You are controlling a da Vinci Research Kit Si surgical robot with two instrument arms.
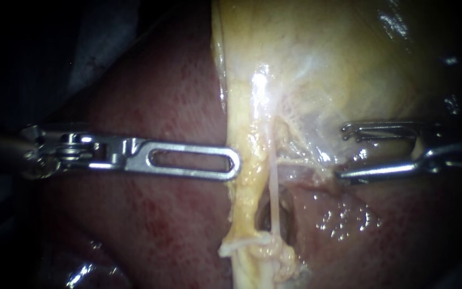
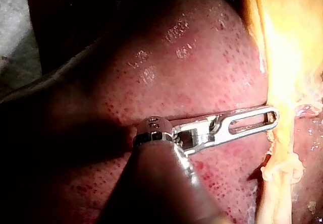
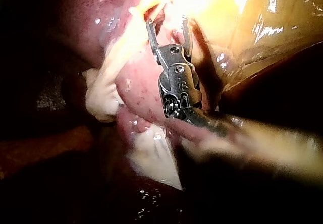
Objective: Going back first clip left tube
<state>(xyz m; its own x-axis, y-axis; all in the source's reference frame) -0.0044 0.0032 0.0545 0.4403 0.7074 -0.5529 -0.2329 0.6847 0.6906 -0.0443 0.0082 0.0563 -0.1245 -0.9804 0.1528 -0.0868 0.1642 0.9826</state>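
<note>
- Left instrument [image 1: 235, 163], mid-left of frame: hand seemingly together and empty, its tip against the left tube [image 1: 244, 192] at centre, likely steadying it.
- Right instrument [image 1: 341, 151], mid-right: hand apart, beside the tubes; no clip visible there.

The left instrument [image 1: 235, 163] reaches in level from the left, wrist straight, its slotted jaws lying together and holding nothing. The right instrument [image 1: 342, 151] comes in from the right, its jaws spread wide with a clear gap between them, pointing toward the left instrument. The two tips stand well apart.
</note>
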